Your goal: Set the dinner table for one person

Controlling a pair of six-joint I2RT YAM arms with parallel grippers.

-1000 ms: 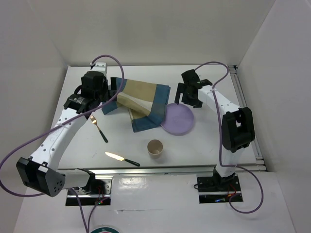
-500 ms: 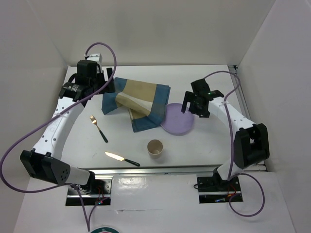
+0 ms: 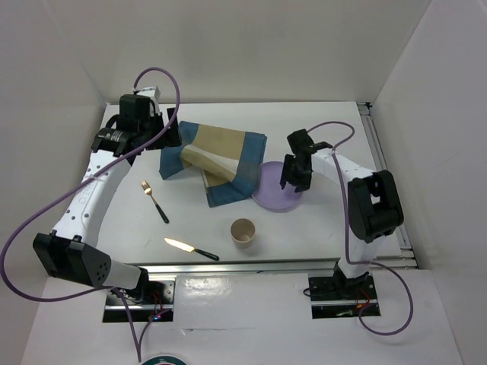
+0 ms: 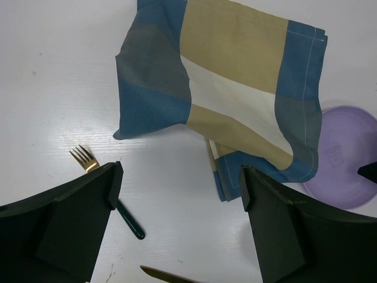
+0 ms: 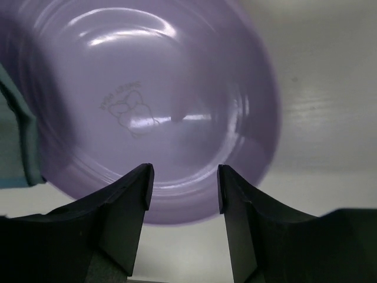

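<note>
- The dinner table [image 3: 319, 228] fills the top view, white and railed, and every piece of the setting lies on it, none yet arranged.
- Toward the far middle the placemat [image 3: 217, 163] is seen crumpled and folded over itself, its right corner lying against the left rim of the purple plate [image 3: 270, 196].
- A paper cup [image 3: 243, 231] stands upright near the front, and a fork [image 3: 154, 201] and a knife [image 3: 190, 249] are left loose to the left of it, well apart from the plate.
- The big move is made by the right gripper [image 5: 182, 177]: half a second ago it was held out past the plate's right edge, and now it has been swung in over the rim, fingers apart and both over the inside of the plate. Contact cannot be told.
- The left gripper [image 4: 179, 183] has hardly been shifted; it is held above the cloth's left edge, fingers spread wide, nothing in them.
- A grasp on the plate is judged to be coming, probably so the cloth can be freed and flattened. The setting is judged barely begun.
</note>
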